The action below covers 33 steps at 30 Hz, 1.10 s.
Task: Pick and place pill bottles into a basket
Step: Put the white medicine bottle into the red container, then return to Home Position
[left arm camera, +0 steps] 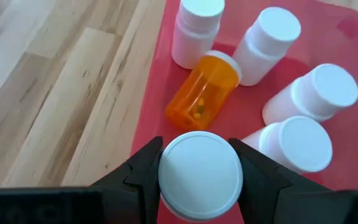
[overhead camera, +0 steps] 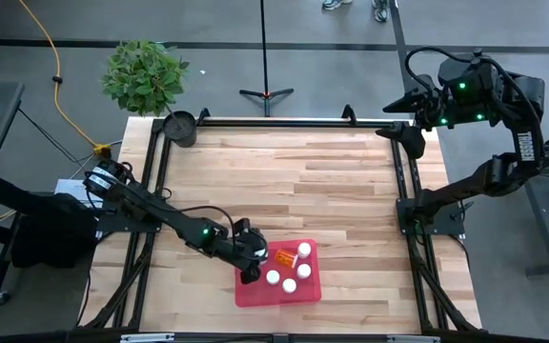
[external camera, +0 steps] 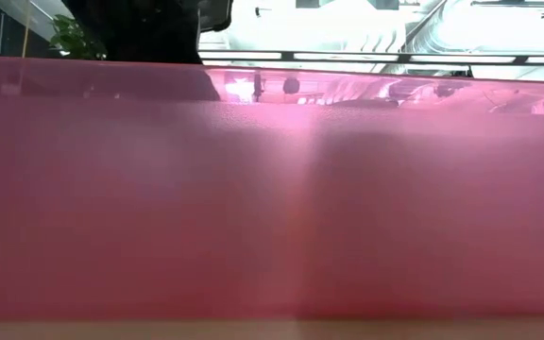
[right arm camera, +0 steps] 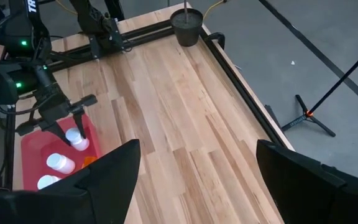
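Observation:
The red tray lies near the table's front edge; its wall fills the low view. On its floor one orange bottle lies on its side, and several white bottles stand or lean around it. My left gripper hangs over the tray's left part, shut on another white bottle; it also shows in the right wrist view. My right gripper is open and empty, high beyond the table's far right corner. My left gripper pinches the white bottle at its cap between its two fingers, one on each side. The fingers come from above, pointing down. The bottle is upright over the tray's left part; I cannot tell whether its base rests on the tray.
A small black pot stands at the table's far left corner, with a green plant behind it. Black rails run along the table's sides. Bare wood spreads across the middle and far part of the table.

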Each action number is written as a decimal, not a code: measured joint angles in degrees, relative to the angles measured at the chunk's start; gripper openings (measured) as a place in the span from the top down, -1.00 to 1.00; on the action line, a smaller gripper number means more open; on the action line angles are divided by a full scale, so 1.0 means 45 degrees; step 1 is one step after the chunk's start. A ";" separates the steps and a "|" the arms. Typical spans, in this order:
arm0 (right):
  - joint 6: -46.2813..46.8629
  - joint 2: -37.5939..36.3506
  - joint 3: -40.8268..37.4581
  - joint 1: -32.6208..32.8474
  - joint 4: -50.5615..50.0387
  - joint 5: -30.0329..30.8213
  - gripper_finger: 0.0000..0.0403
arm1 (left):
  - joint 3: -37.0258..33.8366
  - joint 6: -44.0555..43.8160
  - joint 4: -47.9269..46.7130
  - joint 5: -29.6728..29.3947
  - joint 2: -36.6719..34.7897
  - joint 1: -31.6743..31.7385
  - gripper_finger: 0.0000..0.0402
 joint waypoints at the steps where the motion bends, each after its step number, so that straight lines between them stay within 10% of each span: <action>1: 0.0000 -0.0004 0.0000 0.0000 0.0000 0.0000 -0.55 | 0.0002 0.0047 -0.0026 -0.0007 0.0000 0.0000 0.06; 33: -0.0345 0.0001 0.0000 0.0001 -0.0009 -0.0058 -0.55 | -0.0002 0.0089 0.1555 0.1693 0.0826 -0.0311 -0.07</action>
